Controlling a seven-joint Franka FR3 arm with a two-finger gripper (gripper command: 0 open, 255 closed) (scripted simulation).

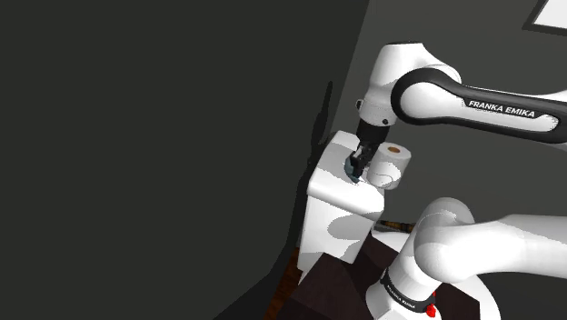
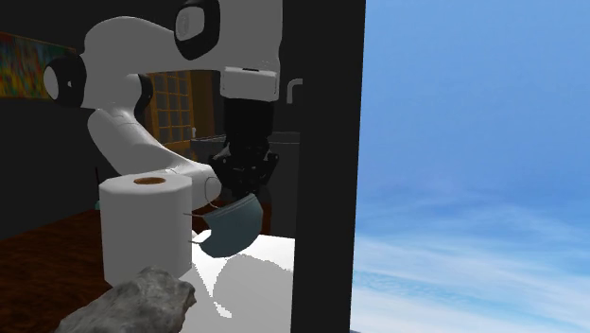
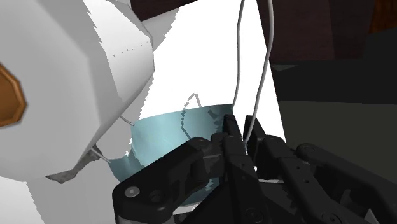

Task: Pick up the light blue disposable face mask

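A white, flat-topped cistern lid (image 1: 332, 186) stands against a dark grey wall (image 1: 182, 136), above dark brown wooden flooring (image 1: 336, 286). In the second exterior view, blue sky with thin cloud (image 2: 473, 142) shows past the wall's edge. A white toilet-paper roll with a brown core (image 2: 147, 232) stands upright on the lid, and a rough grey rock-like lump (image 2: 132, 303) lies near it.

The black two-finger gripper (image 2: 242, 192) points down over the lid, beside the roll. Its fingers are nearly together, pinching the upper edge of the light blue, pleated face mask (image 2: 234, 225). The mask hangs just under the fingertips. Whether its lower edge touches the lid cannot be told.
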